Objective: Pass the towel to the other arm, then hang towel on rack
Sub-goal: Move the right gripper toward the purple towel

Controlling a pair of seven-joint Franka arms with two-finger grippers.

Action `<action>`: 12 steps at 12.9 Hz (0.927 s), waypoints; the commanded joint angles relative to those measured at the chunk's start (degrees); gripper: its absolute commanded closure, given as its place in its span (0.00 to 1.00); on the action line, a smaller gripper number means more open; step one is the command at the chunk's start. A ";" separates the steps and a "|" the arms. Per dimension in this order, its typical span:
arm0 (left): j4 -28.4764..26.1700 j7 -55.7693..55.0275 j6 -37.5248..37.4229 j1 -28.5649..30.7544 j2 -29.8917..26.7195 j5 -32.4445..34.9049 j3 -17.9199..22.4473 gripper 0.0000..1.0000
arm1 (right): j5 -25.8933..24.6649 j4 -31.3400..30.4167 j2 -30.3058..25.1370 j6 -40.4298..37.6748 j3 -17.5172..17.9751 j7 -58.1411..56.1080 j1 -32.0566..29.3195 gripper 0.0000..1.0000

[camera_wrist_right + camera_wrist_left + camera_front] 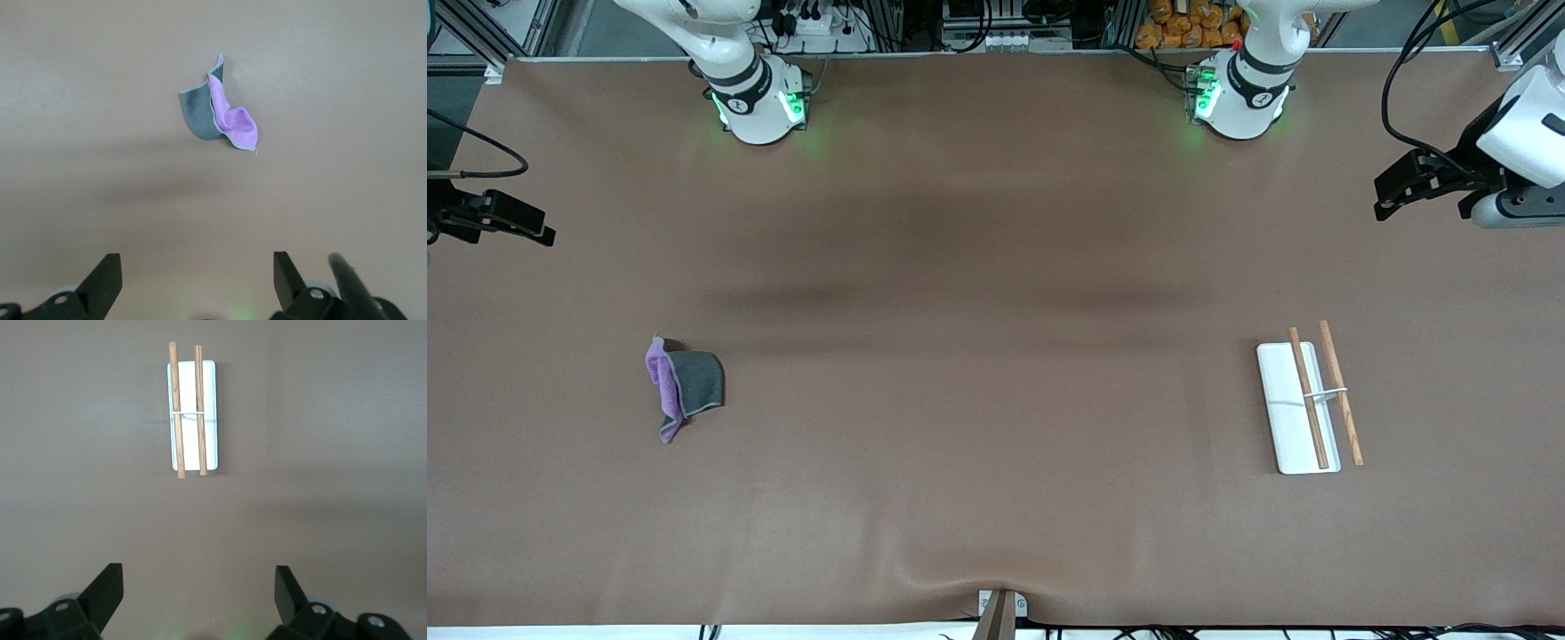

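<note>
The towel (683, 384) lies crumpled on the table toward the right arm's end, purple and dark grey faces both showing; it also shows in the right wrist view (220, 117). The rack (1285, 400) stands toward the left arm's end: a white base plate with two wooden rods and a thin metal crosspiece, also in the left wrist view (209, 407). My right gripper (511, 222) (197, 267) hangs open and empty over the table's edge, apart from the towel. My left gripper (1392, 191) (198, 587) hangs open and empty over the table, apart from the rack.
A brown mat (996, 400) covers the table. The arm bases (760, 102) (1240, 98) stand along the edge farthest from the front camera. A small clamp (1000, 613) sits at the nearest edge. Bare mat lies between towel and rack.
</note>
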 commanded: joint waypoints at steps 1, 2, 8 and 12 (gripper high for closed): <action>0.29 1.39 0.25 0.07 0.43 -0.87 0.09 0.00 | -0.51 -0.29 -0.06 -0.34 0.78 -0.03 -0.93 0.00; 0.21 2.61 0.25 0.07 0.44 -1.05 0.09 0.00 | -0.51 -0.29 0.20 -0.08 0.69 -0.03 -0.93 0.00; -0.06 3.07 0.25 0.33 0.35 -2.54 0.09 0.00 | -0.77 -0.29 9.58 8.33 0.69 -0.21 -1.46 0.00; -0.06 2.98 0.17 0.33 0.35 -2.54 0.00 0.00 | -0.95 -0.21 17.94 18.72 0.78 -2.22 -0.67 0.00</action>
